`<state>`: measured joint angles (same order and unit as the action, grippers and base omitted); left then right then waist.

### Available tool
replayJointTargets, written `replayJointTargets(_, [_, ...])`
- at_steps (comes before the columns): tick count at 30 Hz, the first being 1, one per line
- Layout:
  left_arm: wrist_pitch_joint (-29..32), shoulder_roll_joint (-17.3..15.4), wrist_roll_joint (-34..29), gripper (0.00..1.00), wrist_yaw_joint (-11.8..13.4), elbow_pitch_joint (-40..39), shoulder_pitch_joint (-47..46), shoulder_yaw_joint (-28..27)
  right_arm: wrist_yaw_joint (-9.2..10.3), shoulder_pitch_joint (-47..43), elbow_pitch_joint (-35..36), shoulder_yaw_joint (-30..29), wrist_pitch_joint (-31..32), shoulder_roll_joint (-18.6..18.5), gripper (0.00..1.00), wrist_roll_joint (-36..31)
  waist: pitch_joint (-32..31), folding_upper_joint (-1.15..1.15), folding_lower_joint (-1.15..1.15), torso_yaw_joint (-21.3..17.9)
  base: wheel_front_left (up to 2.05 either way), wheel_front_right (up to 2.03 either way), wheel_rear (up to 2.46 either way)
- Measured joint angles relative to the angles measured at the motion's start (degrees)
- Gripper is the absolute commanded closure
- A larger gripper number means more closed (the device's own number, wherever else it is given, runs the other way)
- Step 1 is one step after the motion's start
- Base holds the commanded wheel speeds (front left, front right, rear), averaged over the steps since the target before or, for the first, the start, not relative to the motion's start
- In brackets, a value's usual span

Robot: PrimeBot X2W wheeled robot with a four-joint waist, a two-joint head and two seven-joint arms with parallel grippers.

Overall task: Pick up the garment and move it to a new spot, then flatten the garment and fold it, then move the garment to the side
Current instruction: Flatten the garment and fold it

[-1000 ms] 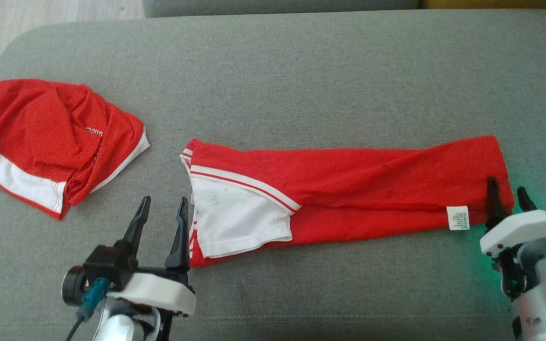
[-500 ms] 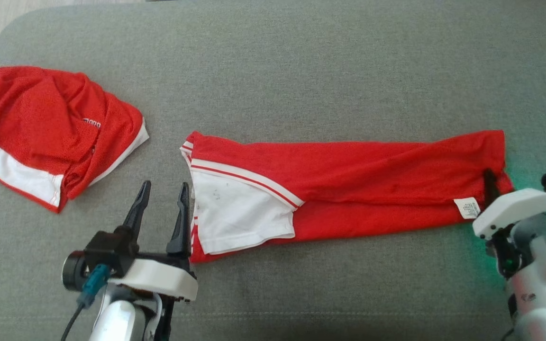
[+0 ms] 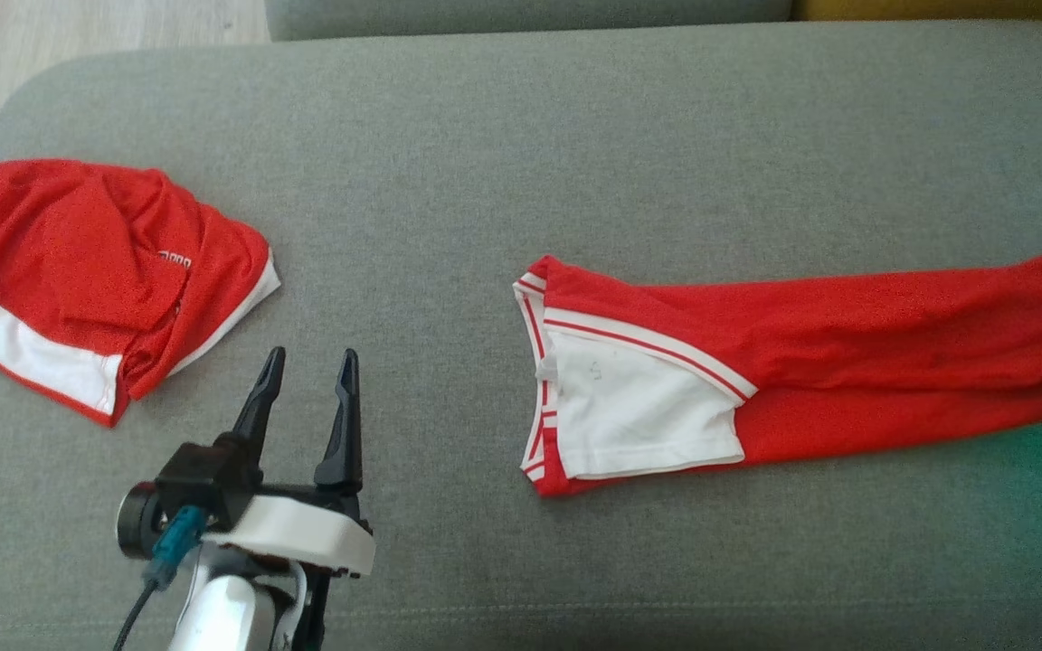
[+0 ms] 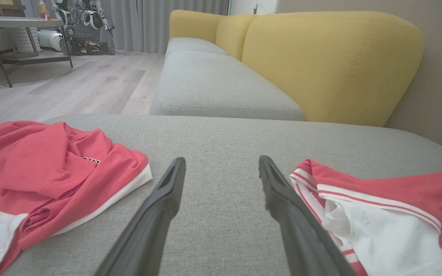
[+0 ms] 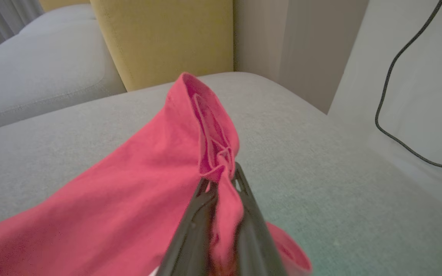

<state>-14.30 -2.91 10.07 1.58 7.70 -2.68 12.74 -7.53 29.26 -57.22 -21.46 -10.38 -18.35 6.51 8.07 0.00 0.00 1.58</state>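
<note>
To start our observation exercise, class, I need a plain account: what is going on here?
A two-armed robot is working on a red garment with white trim, laid out long on a grey sofa cushion. Its right tool is shut on one end of the garment, the cloth bunched in its grip. Its left tool hangs open above bare cushion, between that garment and a second, crumpled red garment lying to the left.

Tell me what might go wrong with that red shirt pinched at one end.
The right fingers pinch just a small bunch at the end of the shirt, so it may slip free. The left fingers stand open, apart from the other end. A one-sided pull could drag the shirt and spoil its fold.
</note>
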Motion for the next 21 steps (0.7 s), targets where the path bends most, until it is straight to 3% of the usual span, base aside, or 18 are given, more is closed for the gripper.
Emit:
replayJointTargets(5, [0.00, 0.00, 0.44, 0.00, 0.02, 0.16, 0.38, -0.05, 0.00, 1.92, 0.38, -2.22, -0.29, 4.71, 1.00, -5.12, -1.61, 0.00, 0.00, -0.27, 0.00, 0.00, 0.00])
replayJointTargets(11, [0.00, 0.00, 1.59, 0.00, 0.44, 0.33, 2.34, -0.36, 0.00, 1.83, 3.72, 2.59, 3.42, 11.78, 1.00, -3.41, -4.24, 0.00, 0.00, -0.94, 0.00, 0.00, 0.00])
replayJointTargets(15, [0.00, -0.01, 1.69, 0.00, 0.53, 0.36, 3.37, -0.47, 0.00, 1.36, 8.86, 10.96, 7.97, 14.84, 1.00, 4.15, -5.93, 0.00, 0.00, -1.48, 0.00, 0.00, 0.00])
replayJointTargets(21, [0.00, 0.00, 2.30, 0.00, 0.97, 0.36, 3.77, -0.34, 0.00, -5.10, 22.79, 28.04, 14.52, 15.04, 1.00, 23.60, -7.26, 0.00, 0.00, -1.79, 0.00, 0.00, 0.00])
